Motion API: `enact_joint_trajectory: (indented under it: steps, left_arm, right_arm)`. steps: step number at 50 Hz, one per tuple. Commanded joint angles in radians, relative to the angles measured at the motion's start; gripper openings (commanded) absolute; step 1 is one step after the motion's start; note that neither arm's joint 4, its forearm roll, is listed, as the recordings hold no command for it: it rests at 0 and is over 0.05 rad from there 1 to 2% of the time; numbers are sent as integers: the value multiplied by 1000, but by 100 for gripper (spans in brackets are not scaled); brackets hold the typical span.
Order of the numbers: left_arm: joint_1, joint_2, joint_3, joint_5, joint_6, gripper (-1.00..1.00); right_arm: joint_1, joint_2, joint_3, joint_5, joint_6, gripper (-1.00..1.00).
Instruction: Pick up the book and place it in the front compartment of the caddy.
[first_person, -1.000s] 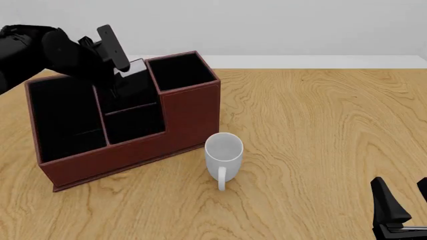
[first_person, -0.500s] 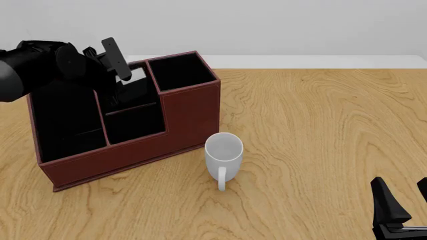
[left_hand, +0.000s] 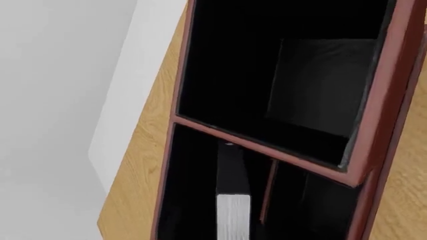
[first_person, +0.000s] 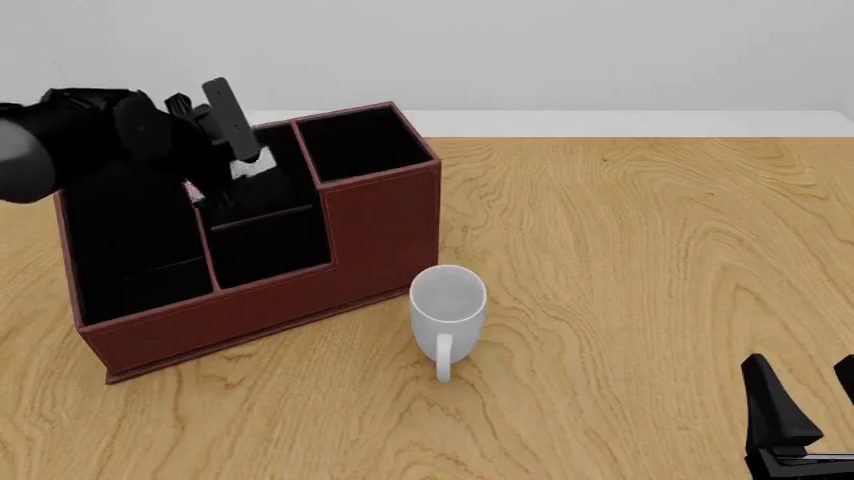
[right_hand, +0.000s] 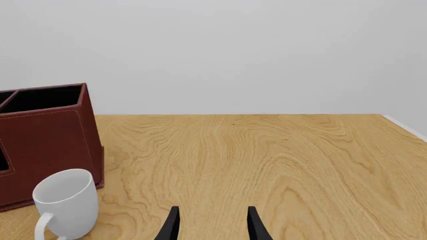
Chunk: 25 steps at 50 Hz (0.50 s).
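The reddish-brown caddy (first_person: 380, 230) stands at the left of the table, its black sections open upward. The black book (first_person: 251, 165), white page edges showing, sits down inside the rear middle section, behind the low front middle one. My left gripper (first_person: 230, 178) reaches into that same section right at the book; black fingers against black walls hide how the jaws stand. In the left wrist view the book (left_hand: 233, 215) stands beside a thin wall of the caddy (left_hand: 387, 100), and no fingers show. My right gripper (first_person: 805, 402) rests open at the near right corner, holding nothing (right_hand: 212, 225).
A white mug (first_person: 446, 300) stands just in front of the caddy's right end, handle toward me, and it also shows in the right wrist view (right_hand: 65, 202) beside the caddy (right_hand: 47, 135). Bare wooden table (first_person: 641, 250) spreads to the right.
The left arm has come down and the book has sunk from above the caddy's rim into the rear middle section. In the last half second the arm barely moved. The right arm stayed still.
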<state>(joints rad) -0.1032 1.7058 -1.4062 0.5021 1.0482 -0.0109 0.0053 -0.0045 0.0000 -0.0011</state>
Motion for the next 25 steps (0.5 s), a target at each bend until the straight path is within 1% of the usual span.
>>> enact_joint_trajectory:
  steps: [1, 21, 25]
  left_arm:
    - [25, 84, -47, -74, 4, 100]
    - [30, 93, -87, -72, 21, 100]
    - [23, 89, -94, -60, 14, 100]
  right_arm:
    - [0, 0, 0, 0, 0, 100]
    - [0, 0, 0, 0, 0, 100]
    - [0, 0, 0, 0, 0, 100]
